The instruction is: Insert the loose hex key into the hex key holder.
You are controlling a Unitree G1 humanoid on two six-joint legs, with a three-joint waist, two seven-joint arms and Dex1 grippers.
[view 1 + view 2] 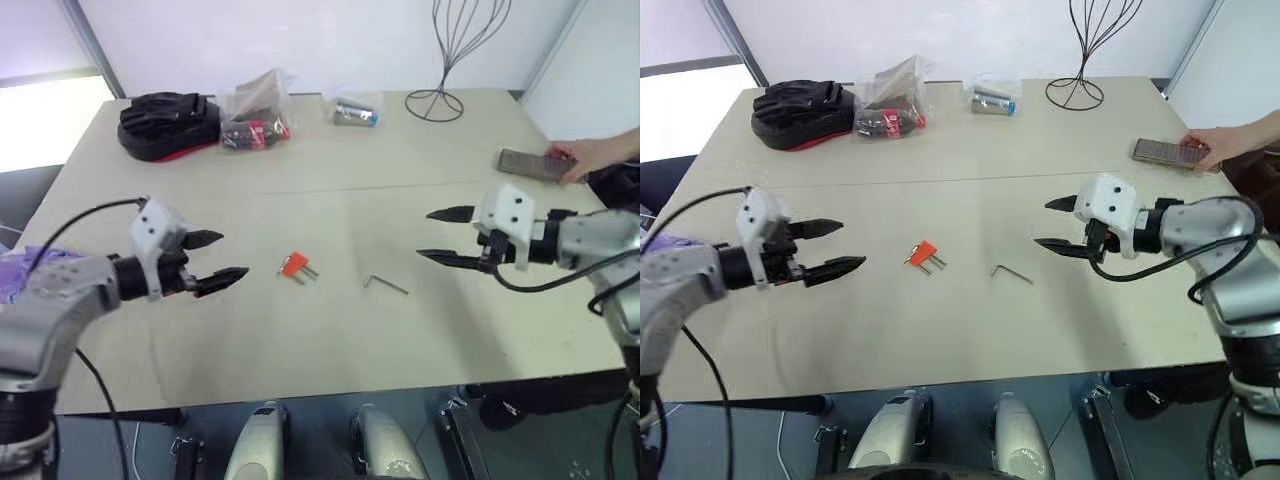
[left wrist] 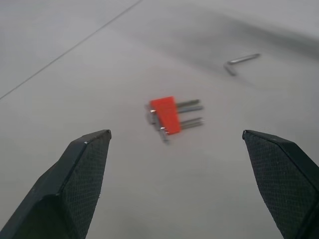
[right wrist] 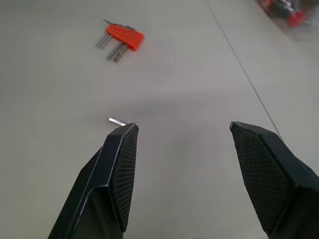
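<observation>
Orange-red hex key holder [image 1: 293, 265] lies flat on the table [image 1: 330, 330] between my hands, the loose hex key [image 1: 385, 285] just beside it toward my right. My left fingers [image 1: 217, 260] and right fingers [image 1: 443, 237] hover spread apart, empty

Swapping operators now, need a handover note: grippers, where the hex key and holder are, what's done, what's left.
Left gripper: open, empty, above the table, pointing at the hex key holder.
Right gripper: open, empty, above the table, pointing toward the loose hex key.
Holder lies flat mid-table between the grippers, a few short keys sticking out. Loose key lies flat beside it, on the right gripper's side, apart from it.
Done: nothing gripped yet.
Left: pick up the key, steady or lift the holder, insert the key.
A person's hand rests on a phone at the far right edge.
</observation>
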